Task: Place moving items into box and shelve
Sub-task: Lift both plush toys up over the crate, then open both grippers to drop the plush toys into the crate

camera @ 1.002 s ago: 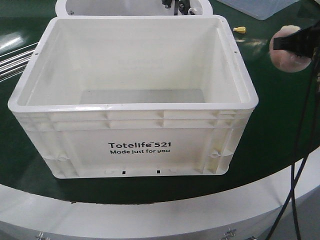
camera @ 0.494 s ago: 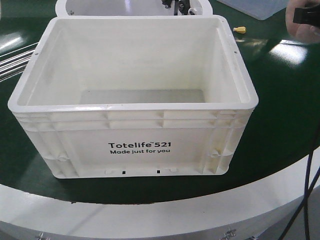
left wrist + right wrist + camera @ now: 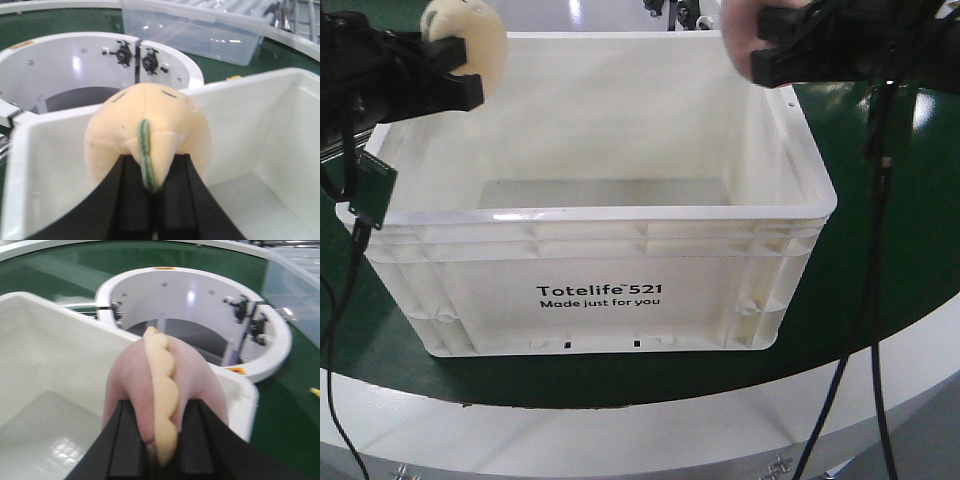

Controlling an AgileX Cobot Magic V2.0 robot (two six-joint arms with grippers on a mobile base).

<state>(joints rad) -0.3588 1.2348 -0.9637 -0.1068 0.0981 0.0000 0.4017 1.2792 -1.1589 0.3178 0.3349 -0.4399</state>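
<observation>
Only wrist views show yellow toy striped green, pink toy crested.

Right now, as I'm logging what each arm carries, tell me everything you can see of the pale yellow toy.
The pale yellow toy is a rounded plush-looking ball with a green stripe down its middle and two small dark marks above. The left gripper pinches it between black fingers, aloft over the white box at its far left corner.
</observation>
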